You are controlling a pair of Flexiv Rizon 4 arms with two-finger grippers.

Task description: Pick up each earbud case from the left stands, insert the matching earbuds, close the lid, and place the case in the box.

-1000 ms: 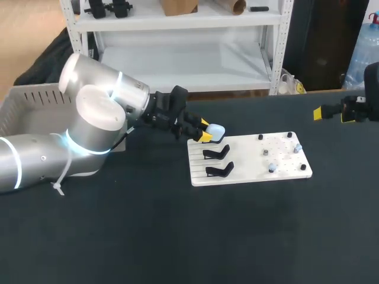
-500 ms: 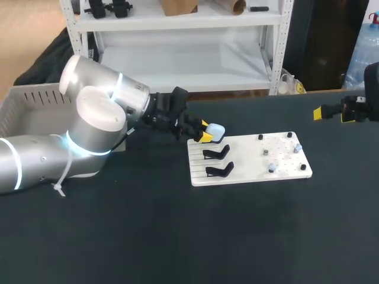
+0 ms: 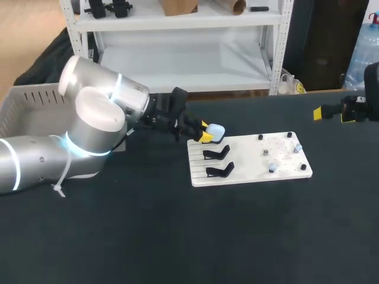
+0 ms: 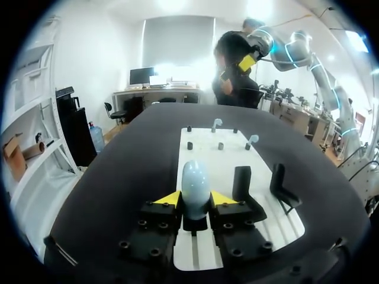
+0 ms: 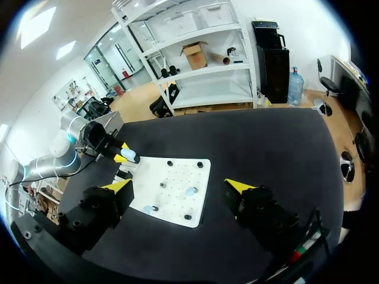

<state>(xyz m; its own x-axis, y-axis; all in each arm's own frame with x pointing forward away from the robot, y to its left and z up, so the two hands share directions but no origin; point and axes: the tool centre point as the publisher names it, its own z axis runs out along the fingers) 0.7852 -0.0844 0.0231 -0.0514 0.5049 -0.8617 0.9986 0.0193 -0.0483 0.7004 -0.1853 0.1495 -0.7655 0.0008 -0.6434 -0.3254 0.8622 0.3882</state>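
The left gripper (image 3: 204,132) is clenched on the pale blue earbud case (image 3: 215,131), a yellow tip on either side, holding it over the far left corner of the white board (image 3: 249,173), just behind the two black stands (image 3: 217,152). Since a second ago gripper and case have drawn back only a shade toward the arm's own side. The right gripper (image 3: 331,112) hangs at the right edge of the table (image 3: 177,236), jaws released, where it was before
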